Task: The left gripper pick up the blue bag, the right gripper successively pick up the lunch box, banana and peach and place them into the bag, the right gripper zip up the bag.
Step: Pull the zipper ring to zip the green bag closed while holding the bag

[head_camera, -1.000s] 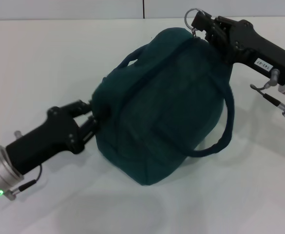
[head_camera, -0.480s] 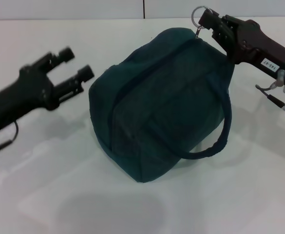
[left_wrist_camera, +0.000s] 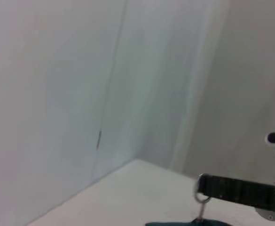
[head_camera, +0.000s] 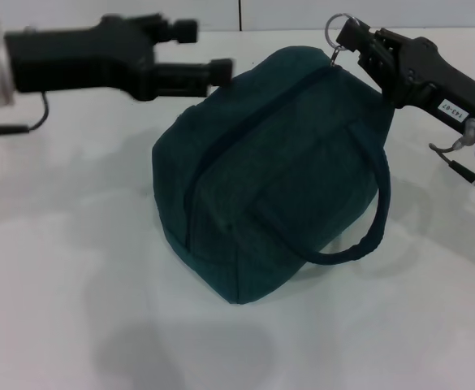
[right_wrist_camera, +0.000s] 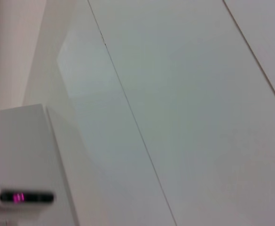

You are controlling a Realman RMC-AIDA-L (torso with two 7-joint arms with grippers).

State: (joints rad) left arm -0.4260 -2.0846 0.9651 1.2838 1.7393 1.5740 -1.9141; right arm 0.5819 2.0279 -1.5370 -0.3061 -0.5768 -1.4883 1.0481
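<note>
- The blue bag (head_camera: 278, 171) sits zipped on the white bench (head_camera: 66, 268), its long axis running diagonally from the near left to the far right.
- The right tool (head_camera: 349, 38) pinches the ring zipper pull (head_camera: 337, 26) at the bag's far upper end.
- The left tool (head_camera: 209, 50) hangs above the bench beside the bag, fingers spread, empty.
- A small white label (head_camera: 454, 107) on the right arm is unreadable.

White wall panels (right_wrist_camera: 184, 94) (thin seams).
</note>
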